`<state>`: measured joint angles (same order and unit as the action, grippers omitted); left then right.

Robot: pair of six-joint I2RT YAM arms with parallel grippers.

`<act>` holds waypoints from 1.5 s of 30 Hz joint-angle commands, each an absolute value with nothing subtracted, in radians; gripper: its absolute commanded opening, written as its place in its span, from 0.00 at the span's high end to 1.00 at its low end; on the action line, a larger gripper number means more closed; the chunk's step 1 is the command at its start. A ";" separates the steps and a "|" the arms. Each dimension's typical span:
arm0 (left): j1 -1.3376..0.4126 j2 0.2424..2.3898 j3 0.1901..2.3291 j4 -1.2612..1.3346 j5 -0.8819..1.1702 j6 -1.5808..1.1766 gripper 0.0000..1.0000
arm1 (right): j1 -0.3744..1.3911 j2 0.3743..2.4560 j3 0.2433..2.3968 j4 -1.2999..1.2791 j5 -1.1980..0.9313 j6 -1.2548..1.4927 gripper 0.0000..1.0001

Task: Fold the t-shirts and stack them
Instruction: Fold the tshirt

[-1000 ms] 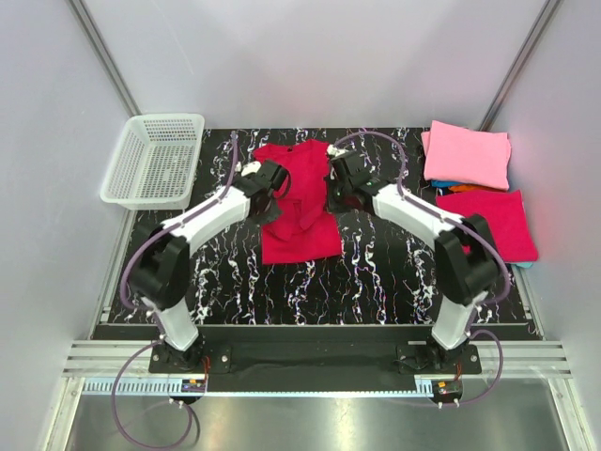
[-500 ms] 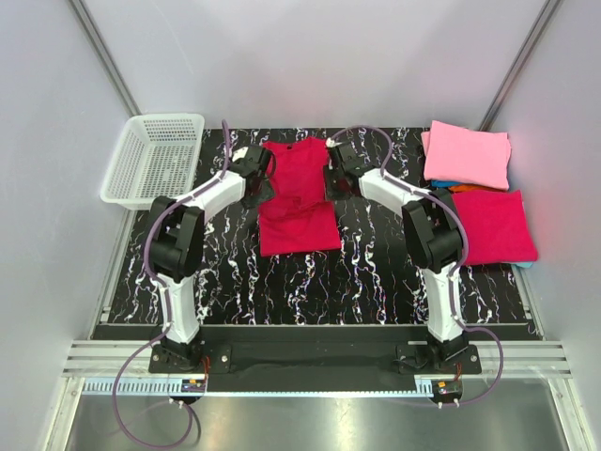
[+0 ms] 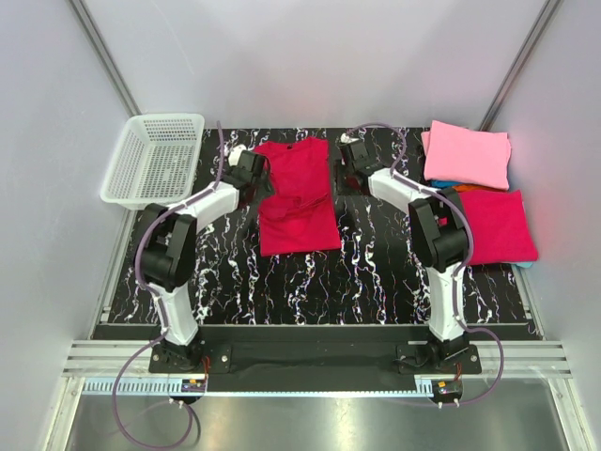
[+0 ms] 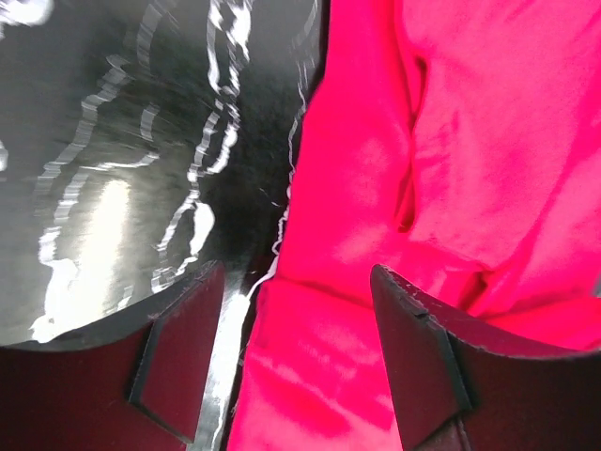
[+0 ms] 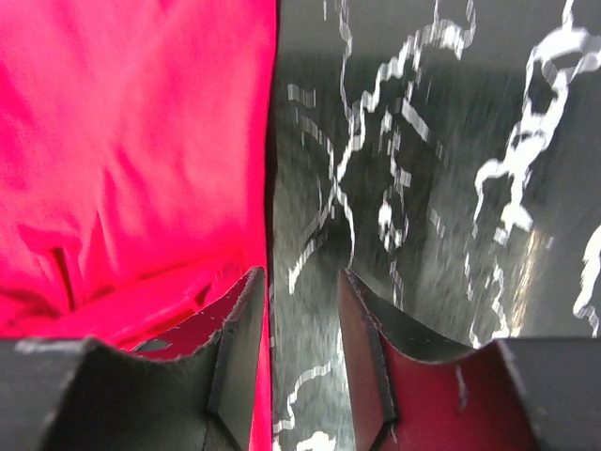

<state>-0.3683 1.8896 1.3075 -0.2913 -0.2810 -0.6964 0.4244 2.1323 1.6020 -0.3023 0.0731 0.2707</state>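
Overhead view of a black, white-veined marble-patterned worktop point(image 3: 376, 272) with two robot arms reaching to its far middle. Between them lies a crimson-red short-sleeved cloth t-shirt point(image 3: 297, 193), neckline toward the far edge. It has been narrowed to a long strip, with a slightly wider flat panel nearer the arms and soft creases across its waist.

The left fingers point(image 3: 254, 173) stand wide apart, straddling the shirt's left edge, one over cloth and one over bare worktop, clamping nothing. The right fingers point(image 3: 344, 177) are parted more narrowly at the right edge, also gripping nothing.

This looks like a pause between folds. The shirt is not yet a compact square, so the next move probably calls for a fresh pinch on two matching corners and an even pull along its length.

At far right sit a folded pink t-shirt point(image 3: 467, 154) and a folded crimson-red t-shirt point(image 3: 498, 225), the likely stacking spot. A white plastic mesh basket point(image 3: 155, 158) stands far left.
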 commanded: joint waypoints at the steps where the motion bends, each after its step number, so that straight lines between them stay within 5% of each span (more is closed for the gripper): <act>1: -0.364 1.741 1.284 -0.261 -0.396 -0.713 0.32 | 0.429 2.013 1.542 -0.275 0.042 0.293 0.57; 8: -0.359 1.658 1.233 -0.353 -0.344 -0.752 0.38 | 0.448 1.901 1.419 -0.272 -0.044 0.293 0.61; 13: -0.367 1.678 1.212 -0.397 -0.155 -0.747 0.67 | 0.517 1.882 1.405 -0.302 -0.103 0.261 0.61; 17: -0.399 1.709 1.193 -0.417 -0.069 -0.746 0.76 | 0.558 1.925 1.436 -0.328 -0.146 0.230 0.61; 45: -0.420 2.101 1.635 -0.540 -0.251 -0.700 0.78 | 0.566 2.278 1.844 -0.405 -0.006 0.147 0.61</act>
<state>-0.4374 2.0747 1.5658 -0.5304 -0.1589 -0.7177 0.5892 2.2665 1.7813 -0.4057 -0.0776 0.1677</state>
